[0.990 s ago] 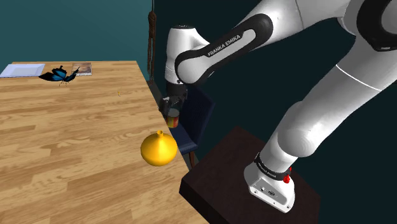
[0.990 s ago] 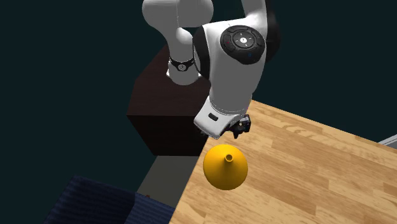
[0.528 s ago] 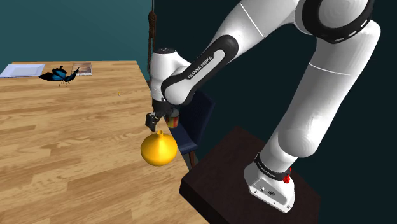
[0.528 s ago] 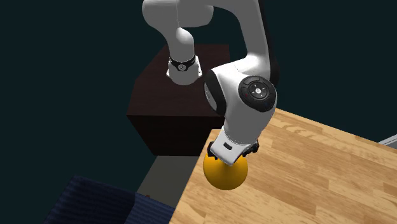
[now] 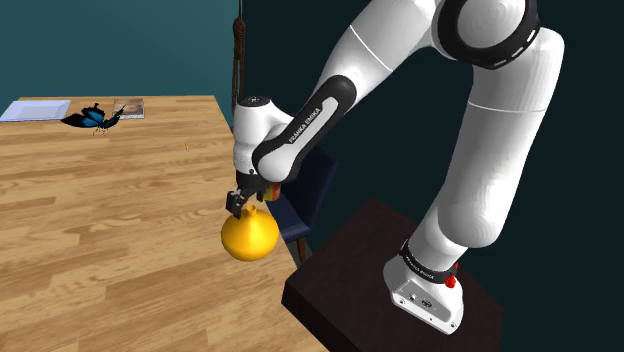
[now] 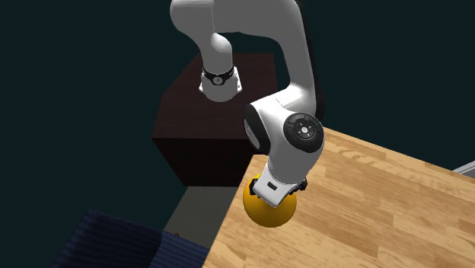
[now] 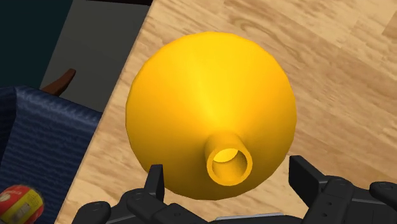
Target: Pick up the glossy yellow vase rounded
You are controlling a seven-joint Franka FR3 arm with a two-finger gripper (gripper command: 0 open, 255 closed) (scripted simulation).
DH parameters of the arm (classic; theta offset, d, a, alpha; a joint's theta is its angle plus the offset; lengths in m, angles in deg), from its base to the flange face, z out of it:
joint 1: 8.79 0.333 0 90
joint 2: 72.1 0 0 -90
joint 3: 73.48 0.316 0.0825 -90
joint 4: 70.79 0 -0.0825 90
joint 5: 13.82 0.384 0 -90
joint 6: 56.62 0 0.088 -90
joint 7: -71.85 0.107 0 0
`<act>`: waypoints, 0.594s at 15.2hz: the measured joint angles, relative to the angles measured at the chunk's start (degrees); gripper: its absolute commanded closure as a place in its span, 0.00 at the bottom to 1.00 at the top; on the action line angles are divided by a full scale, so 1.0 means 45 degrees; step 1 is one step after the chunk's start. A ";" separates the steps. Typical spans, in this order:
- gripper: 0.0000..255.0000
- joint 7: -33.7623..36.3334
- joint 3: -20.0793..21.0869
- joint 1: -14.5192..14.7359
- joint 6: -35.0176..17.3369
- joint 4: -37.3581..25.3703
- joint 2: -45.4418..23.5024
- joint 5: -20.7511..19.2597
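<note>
**A:** Shoulder view, left to right: we see the bench (image 5: 100, 220), the yellow vase (image 5: 250, 240) upright at its edge, then the stand (image 5: 350, 280).

**B:** Our jaws straddle the vase's neck (image 7: 228, 159), spread and not touching it. We judge they're lined up to close there.

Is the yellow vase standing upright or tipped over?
Upright: the yellow vase sits with its round body on the wooden table, and its narrow neck opening points straight up at the open gripper above.
</note>
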 measured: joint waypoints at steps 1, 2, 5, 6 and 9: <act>0.00 0.0045 -0.0031 0.0021 -0.0089 0.0010 -0.0087 -0.0060; 1.00 0.0068 -0.0050 0.0033 -0.0137 0.0009 -0.0135 -0.0093; 1.00 0.0093 -0.0061 0.0050 -0.0178 -0.0001 -0.0176 -0.0123; 1.00 0.0096 -0.0062 0.0052 -0.0180 -0.0004 -0.0178 -0.0126; 1.00 0.0096 -0.0063 0.0053 -0.0180 -0.0016 -0.0185 -0.0129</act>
